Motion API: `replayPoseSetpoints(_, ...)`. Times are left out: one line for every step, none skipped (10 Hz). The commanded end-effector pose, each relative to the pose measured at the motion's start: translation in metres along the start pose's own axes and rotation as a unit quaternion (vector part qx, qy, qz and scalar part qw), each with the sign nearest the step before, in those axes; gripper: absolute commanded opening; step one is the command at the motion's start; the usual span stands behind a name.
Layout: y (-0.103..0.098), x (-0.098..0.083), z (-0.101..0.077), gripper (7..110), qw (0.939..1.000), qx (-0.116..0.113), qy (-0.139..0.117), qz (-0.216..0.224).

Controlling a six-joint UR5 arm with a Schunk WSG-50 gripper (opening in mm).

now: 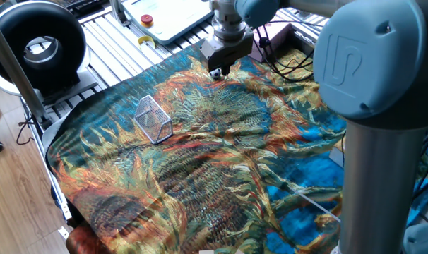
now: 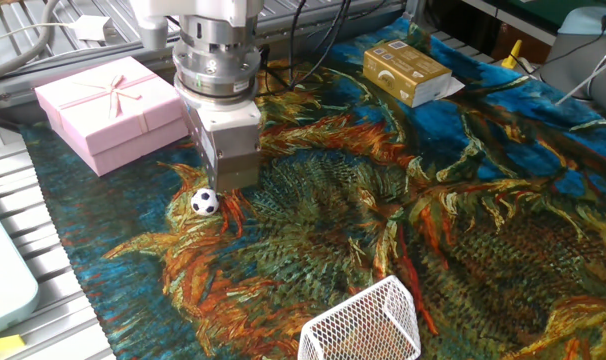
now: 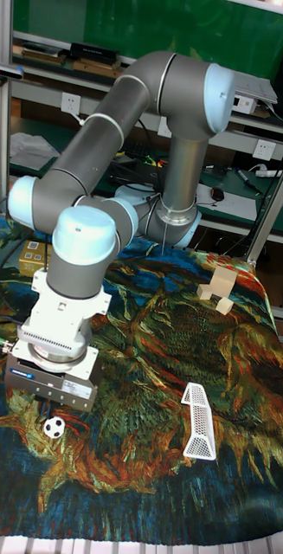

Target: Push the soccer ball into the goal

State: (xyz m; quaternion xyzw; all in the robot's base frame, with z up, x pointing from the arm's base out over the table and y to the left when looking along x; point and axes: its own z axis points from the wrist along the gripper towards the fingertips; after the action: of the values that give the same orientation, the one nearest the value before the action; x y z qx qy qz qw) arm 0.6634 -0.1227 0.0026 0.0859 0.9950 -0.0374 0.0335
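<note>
- The soccer ball (image 2: 205,201) (image 3: 54,426) lies on the painted cloth (image 2: 453,200) that covers the table, near the cloth's edge on the side of the pink box and well in from its corners.
- In the first fixed view the ball can be made out just below the gripper's tip.
- The gripper (image 2: 232,183) (image 1: 217,70) (image 3: 53,400) stands just beside the ball, its tip low over the cloth; whether it touches the ball cannot be told.
- Its fingertips show beneath the boxy body, and they are nearly closed. Nothing is seen held in it.
- The goal (image 2: 363,323) (image 1: 152,118) (image 3: 198,421) stands upright on the cloth, well apart from the ball, closer to the opposite edge.
- Which way the goal's mouth faces cannot be told with certainty.
- A pink gift box (image 2: 108,110) with a ribbon bow sits beside the cloth's edge, near the gripper.
- A yellow carton (image 2: 407,72) lies on the cloth toward its far corner in the second fixed view.
- Some small wooden blocks (image 3: 215,289) rest on the cloth near an edge, in the tall view.
- A black ring-shaped device (image 1: 37,46) stands off the cloth on the slatted tabletop.
</note>
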Motion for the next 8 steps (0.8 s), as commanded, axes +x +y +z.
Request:
replayPoseSetpoints(-0.023, -0.006, -0.011, 7, 0.9999, -0.007, 0.004, -0.012)
replayPoseSetpoints(-0.027, -0.012, -0.009, 7, 0.9998, -0.009, -0.001, -0.015)
replayPoseSetpoints(-0.026, -0.019, -0.005, 7, 0.9998, -0.010, -0.008, -0.017)
replayPoseSetpoints(-0.024, -0.025, -0.003, 7, 0.9998, -0.010, -0.011, -0.016)
replayPoseSetpoints(-0.022, -0.028, -0.002, 7, 0.9998, -0.010, -0.013, -0.015)
replayPoseSetpoints(-0.019, -0.031, -0.001, 7, 0.9998, -0.009, -0.015, -0.011)
replayPoseSetpoints(-0.016, -0.033, 0.001, 7, 0.9998, -0.011, -0.016, -0.008)
replayPoseSetpoints(-0.012, -0.034, 0.004, 7, 0.9998, -0.013, -0.017, -0.005)
